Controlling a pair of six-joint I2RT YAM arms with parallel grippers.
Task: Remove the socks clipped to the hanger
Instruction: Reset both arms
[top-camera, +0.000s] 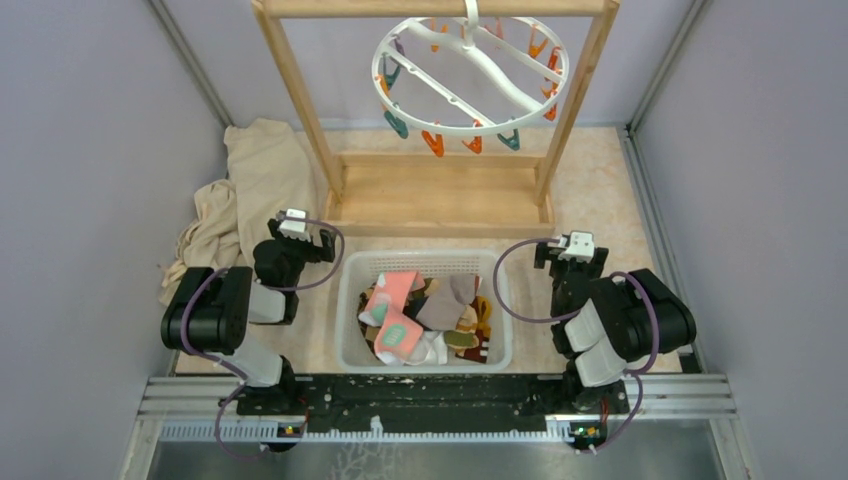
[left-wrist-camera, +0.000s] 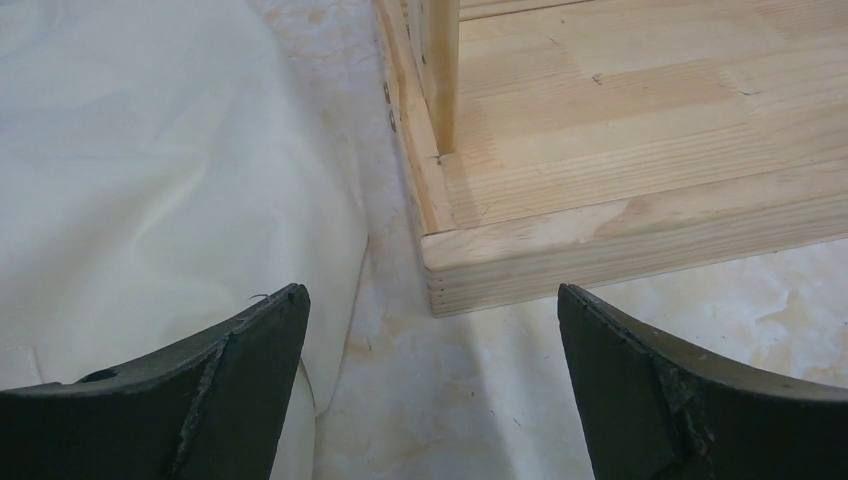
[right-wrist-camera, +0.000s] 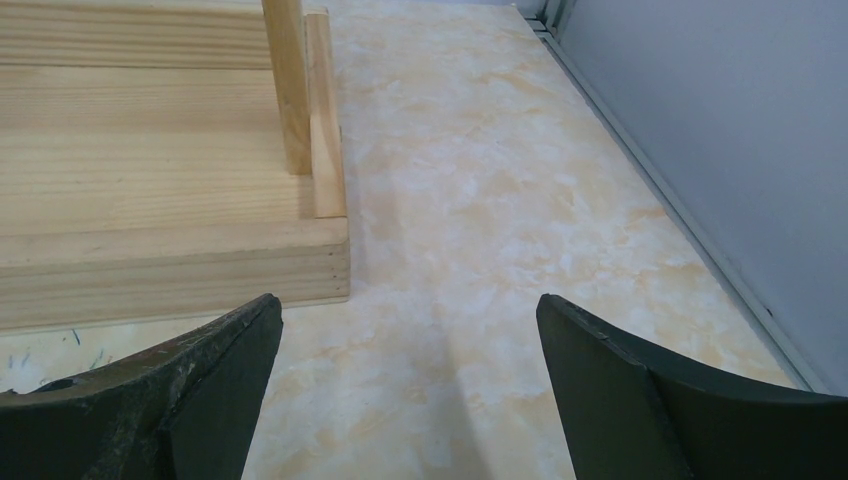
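Both arms are parked low, one on each side of the basket (top-camera: 349, 315). The left gripper (left-wrist-camera: 430, 298) has its jaws spread as wide as they go, with nothing between them and nothing touching the fingers. It's hanging over the table (left-wrist-camera: 470, 400), aimed at the near left corner of the wooden frame (left-wrist-camera: 640, 150). A beige cloth (left-wrist-camera: 150, 170) lies under its left finger.

Same deal on the other side. The right gripper (right-wrist-camera: 410, 305) is wide open and holding nothing, hovering over bare marbled tabletop. The frame's near right corner is ahead on its left and the grey wall (right-wrist-camera: 720, 130) is off to its right. Both grippers point away from the arm bases, toward the back.

The hanger (top-camera: 452, 124) is up at the back, hooked on the frame's top bar. From overhead the ring looks like a tilted oval, with its long axis running left to right along that bar. Its orange and teal clips (top-camera: 433, 142) dangle straight down from the rim.

The socks (top-camera: 400, 300) I can see are heaped in the white basket on the table, between the two arms and just in front of the frame's base. Pink ones are on top, with greyish, white and mustardy bits mixed in. They point every which way, so there's no common direction to call.
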